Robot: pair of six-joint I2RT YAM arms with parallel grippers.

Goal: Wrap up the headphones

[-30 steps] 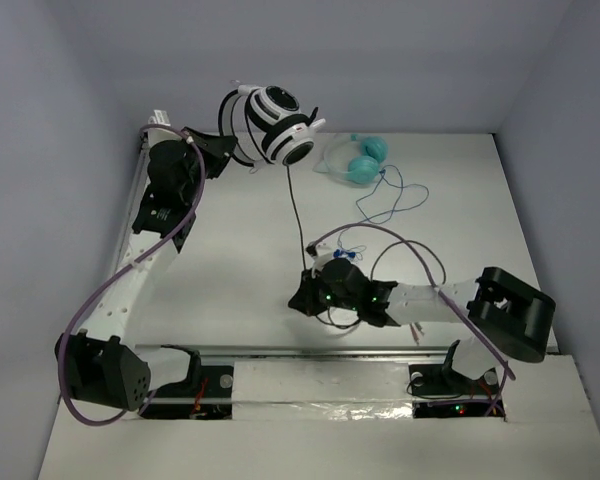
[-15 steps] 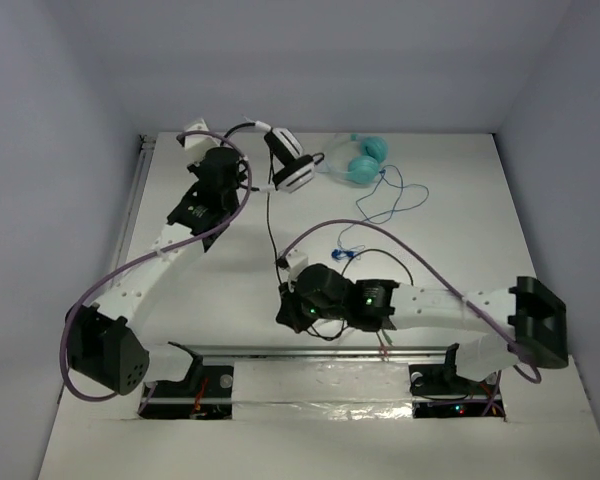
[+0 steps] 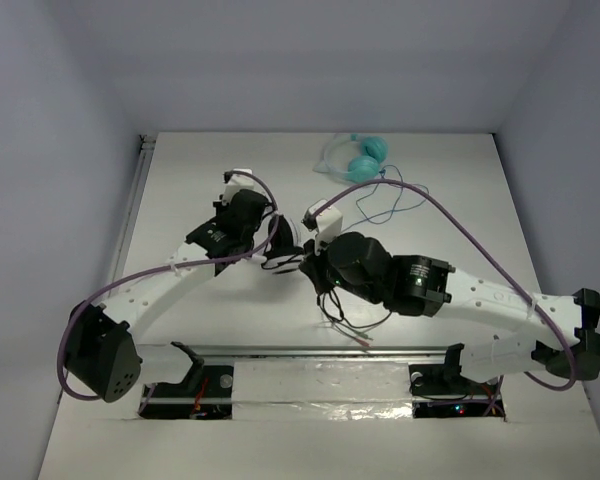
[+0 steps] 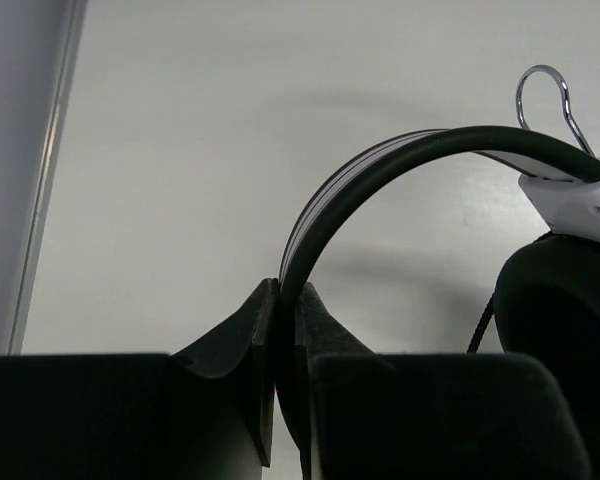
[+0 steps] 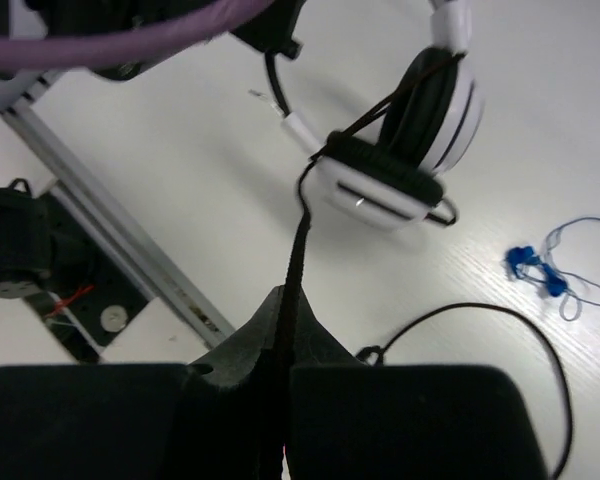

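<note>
The headphones [image 5: 405, 140] have come from the far side to the middle of the desk [image 3: 450, 210]. My left tool [image 4: 286, 300] clamps the headband [image 4: 380, 165]. My right tool [image 5: 283, 305], just closed, pinches the cable [image 5: 301, 235] taut for winding.

The white worktop [image 3: 460, 250] carries a pair of teal headphones [image 3: 364, 160] close to its far edge. Their blue cord [image 3: 392, 200] lies in loose loops on the surface just nearward of them. Well nearer than the teal headphones, toward the arm bases, slack loops of a thin black cable [image 5: 470, 305] rest on the worktop.
</note>
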